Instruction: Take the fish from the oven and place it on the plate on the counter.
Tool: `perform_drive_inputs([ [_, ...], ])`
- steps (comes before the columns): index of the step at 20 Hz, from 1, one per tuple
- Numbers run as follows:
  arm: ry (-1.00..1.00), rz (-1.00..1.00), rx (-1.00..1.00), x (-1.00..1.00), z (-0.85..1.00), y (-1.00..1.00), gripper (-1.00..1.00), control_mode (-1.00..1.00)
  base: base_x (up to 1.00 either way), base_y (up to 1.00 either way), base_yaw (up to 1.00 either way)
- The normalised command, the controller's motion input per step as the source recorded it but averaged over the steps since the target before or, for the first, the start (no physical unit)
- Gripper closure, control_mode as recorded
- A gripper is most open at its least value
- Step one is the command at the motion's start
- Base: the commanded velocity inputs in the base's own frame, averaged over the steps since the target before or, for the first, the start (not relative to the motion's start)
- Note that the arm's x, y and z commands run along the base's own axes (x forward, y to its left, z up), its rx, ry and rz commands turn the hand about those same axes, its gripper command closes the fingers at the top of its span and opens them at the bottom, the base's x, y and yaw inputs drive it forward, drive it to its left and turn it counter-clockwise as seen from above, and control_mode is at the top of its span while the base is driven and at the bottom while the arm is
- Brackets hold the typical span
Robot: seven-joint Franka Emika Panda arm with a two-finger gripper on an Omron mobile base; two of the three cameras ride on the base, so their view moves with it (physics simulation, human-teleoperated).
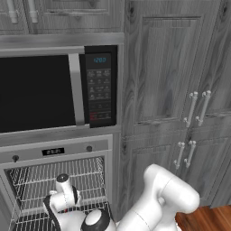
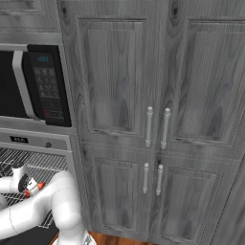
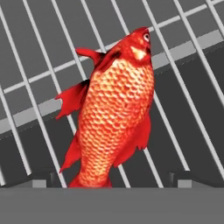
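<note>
Fish place: fish [image 3: 114,116] lies flat on the wire rack [image 3: 39,83] inside the oven [image 1: 56,180], seen close from the hand view; in the right base view a speck of red-orange at the hand [image 2: 40,185] is probably the same fish.
Fish axis: long axis runs from about 7 o'clock to 1 o'clock in the hand view, slightly tilted off the view's vertical.
Fish heading: head and eye point to 1 o'clock, tail to 7 o'clock, at the bottom edge between the two finger tips; fins spread toward 9 o'clock.
Pincer: pincer [image 3: 111,183] hovers over the tail end with jaws spread wide, one tip [image 3: 41,181] at 8 o'clock and the other at 4 o'clock of the fish; nothing is held.
Contact: whether the tips touch the rack cannot be told.
Risk, off-centre grip: the pincer sits at the tail rather than mid-body, so closing here could pinch only the narrow tail and let the fish swing or slip out on the lift.
Risk, rack: rack wires run under the fish; a tip going down onto a wire would likely stop short and close above the body.
Risk, push: a tilted body may be nudged sideways by whichever finger meets it first.
Risk, exit: the arm [image 1: 158,198] reaches low into the oven, so a hasty pull-out could knock the fish on the frame.
</note>
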Motion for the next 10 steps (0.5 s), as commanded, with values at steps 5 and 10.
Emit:
perform_drive_inputs([
  [5, 0.0, 0.0, -0.04, 0.09, 0.0, 0.0, -1.0, -1.0, 0.0, 0.0, 0.0],
  [10, 0.0, 0.0, -0.01, 0.27, -0.15, 0.0, -1.0, -1.0, 0.0, 0.0, 0.0],
])
